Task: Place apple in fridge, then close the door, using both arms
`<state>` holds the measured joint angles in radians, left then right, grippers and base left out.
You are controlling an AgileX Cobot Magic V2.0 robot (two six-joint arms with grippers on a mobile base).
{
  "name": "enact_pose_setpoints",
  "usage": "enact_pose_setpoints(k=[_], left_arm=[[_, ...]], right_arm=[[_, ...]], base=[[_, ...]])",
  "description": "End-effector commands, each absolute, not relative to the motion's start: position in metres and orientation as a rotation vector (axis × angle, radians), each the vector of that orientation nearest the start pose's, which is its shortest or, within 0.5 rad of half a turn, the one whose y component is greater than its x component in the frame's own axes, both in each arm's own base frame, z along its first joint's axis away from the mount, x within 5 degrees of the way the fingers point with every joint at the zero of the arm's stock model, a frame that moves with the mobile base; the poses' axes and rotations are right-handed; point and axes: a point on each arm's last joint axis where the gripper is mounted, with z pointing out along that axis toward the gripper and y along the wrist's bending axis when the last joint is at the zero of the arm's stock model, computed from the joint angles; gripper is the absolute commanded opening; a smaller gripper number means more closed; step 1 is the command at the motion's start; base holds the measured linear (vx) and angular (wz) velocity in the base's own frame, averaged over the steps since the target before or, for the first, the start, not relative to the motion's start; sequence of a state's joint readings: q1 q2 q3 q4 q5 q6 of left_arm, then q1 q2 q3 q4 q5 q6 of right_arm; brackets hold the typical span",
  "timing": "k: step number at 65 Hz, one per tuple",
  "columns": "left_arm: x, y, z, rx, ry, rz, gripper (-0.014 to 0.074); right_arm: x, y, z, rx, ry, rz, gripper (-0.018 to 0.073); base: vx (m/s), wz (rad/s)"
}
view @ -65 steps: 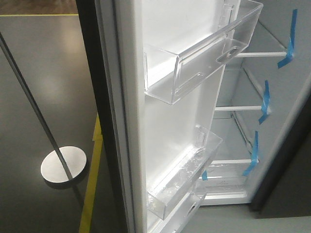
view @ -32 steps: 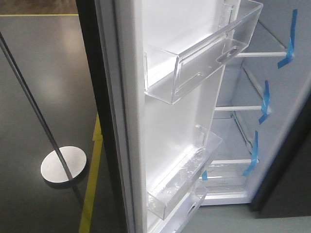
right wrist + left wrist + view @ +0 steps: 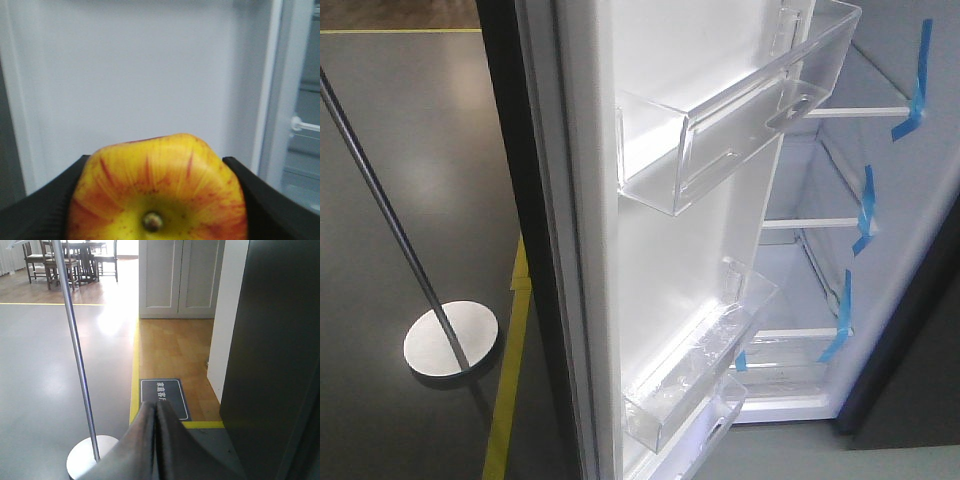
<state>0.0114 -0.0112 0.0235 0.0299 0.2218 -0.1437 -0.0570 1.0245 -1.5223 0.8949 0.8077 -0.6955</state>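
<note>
The right gripper (image 3: 155,160) clamps the apple (image 3: 160,190), a dark finger (image 3: 40,210) pressed to each side and the stem end turned to the wrist camera. Ahead of these jaws a flat white surface fills the view; whether it is door lining or fridge wall cannot be told. To the right of the jaws stands a white upright edge, with a shelf end (image 3: 300,124) beyond it.

The left gripper (image 3: 156,440) has its jaws pressed together with nothing between them. Just right of them rises the dark grey outer face of the door (image 3: 270,355), blocking that side. To the left of the jaws a metal pole (image 3: 75,355) stands on a round base (image 3: 90,457). Ahead of them lie a dark mat (image 3: 164,397) with lettering and a yellow line (image 3: 134,380) on the floor. White cupboard doors (image 3: 180,277) stand farther on. A table and chairs (image 3: 75,255) sit far ahead on the left.

From the front camera the door (image 3: 660,250) stands open, its edge near the lens. Its white lining carries clear bins (image 3: 740,110). Beyond it the fridge (image 3: 920,200) shows glass shelves (image 3: 850,112) marked with blue tape (image 3: 865,210). The pole (image 3: 380,200) and yellow line (image 3: 510,380) lie on the door's outer side.
</note>
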Motion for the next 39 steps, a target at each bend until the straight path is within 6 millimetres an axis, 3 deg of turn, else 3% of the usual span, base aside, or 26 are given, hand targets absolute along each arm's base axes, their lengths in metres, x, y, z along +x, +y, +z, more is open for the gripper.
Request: enact_pose_setpoints(k=[1, 20, 39], left_arm=[[0.055, 0.001, 0.199, -0.110, 1.608, -0.084, -0.0006], [0.055, 0.001, 0.199, -0.110, 1.608, -0.084, -0.0006], [0.055, 0.001, 0.199, -0.110, 1.608, -0.084, -0.0006]], right_arm=[[0.189, 0.044, 0.553, -0.411, 1.381, 0.512, 0.0077], [0.285, 0.053, 0.542, -0.586, 1.392, 0.680, 0.0077], [0.344, 0.063, 0.503, -0.661, 1.513, 0.762, 0.0085]], base=[[0.00, 0.00], [0.00, 0.00], [0.00, 0.00]])
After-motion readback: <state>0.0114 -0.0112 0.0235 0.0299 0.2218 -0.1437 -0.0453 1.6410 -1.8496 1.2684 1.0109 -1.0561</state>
